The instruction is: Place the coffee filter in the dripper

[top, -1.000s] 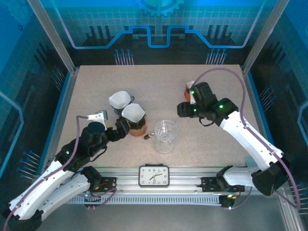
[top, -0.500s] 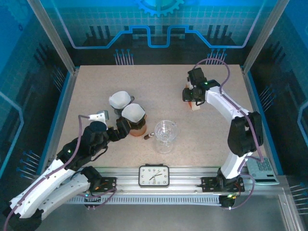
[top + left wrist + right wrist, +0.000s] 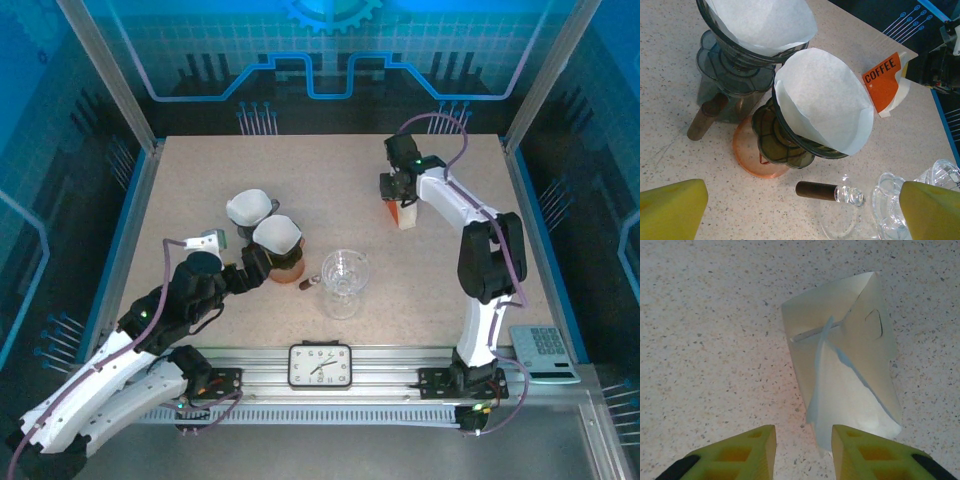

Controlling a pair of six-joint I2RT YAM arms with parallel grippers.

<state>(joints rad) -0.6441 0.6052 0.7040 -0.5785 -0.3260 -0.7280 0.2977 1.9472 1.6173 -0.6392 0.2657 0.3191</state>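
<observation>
An orange "COFFEE" pack (image 3: 403, 213) of white filters stands at the back right. My right gripper (image 3: 397, 203) points down onto it. In the right wrist view the pack (image 3: 865, 325) gapes open, and a white coffee filter (image 3: 850, 395) sticks out toward my right gripper (image 3: 804, 450). The jaws are open and narrow; the filter's lower tip lies in the gap beside the right finger (image 3: 860, 450), not pinched. The empty clear glass dripper (image 3: 345, 272) stands mid-table, its dark handle (image 3: 817, 191) toward my left gripper (image 3: 802, 212), which is wide open and holds nothing.
Two dark drippers on stands, each lined with a white filter (image 3: 277, 235) (image 3: 250, 208), sit left of the glass one, close to my left gripper (image 3: 262, 268). A clock (image 3: 320, 365) rests on the front rail and a calculator (image 3: 545, 352) at the front right.
My right arm has swung from mid-right to the back, coming down over the filter pack, and its jaws have narrowed. The left arm has stayed put.
</observation>
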